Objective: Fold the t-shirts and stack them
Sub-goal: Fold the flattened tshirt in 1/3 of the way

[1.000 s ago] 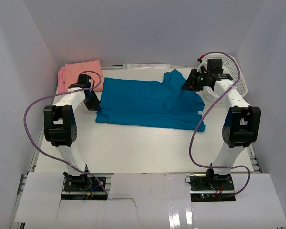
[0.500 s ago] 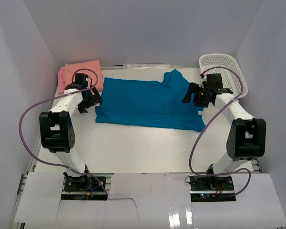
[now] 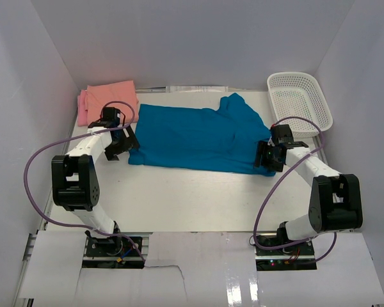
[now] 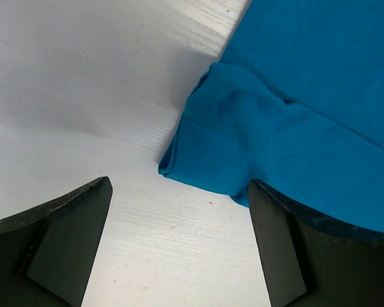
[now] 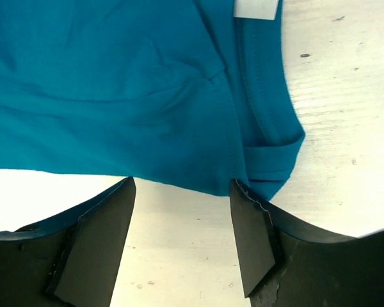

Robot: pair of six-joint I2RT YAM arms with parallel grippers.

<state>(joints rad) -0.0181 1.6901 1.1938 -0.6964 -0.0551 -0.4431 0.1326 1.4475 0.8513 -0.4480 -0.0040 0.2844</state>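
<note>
Teal t-shirt (image 3: 198,137) lies spread across the desk (image 3: 179,198); salmon tee (image 3: 115,93) and pink tee (image 3: 82,107) sit folded far left. Left claw (image 3: 120,142) and right claw (image 3: 264,158) stand wide at its ends, holding nothing. Seat each over the hem, pinch all layers, lift evenly

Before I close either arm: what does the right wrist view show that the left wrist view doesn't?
Right wrist only: the white neck label and stitched neckline band of the teal-blue cloth t-shirt. Left wrist only: that shirt's bunched, doubled-over corner. Both: teal cloth lying on the white table, with the open left end effector and the open right end effector each poised at the shirt's edge.
</note>
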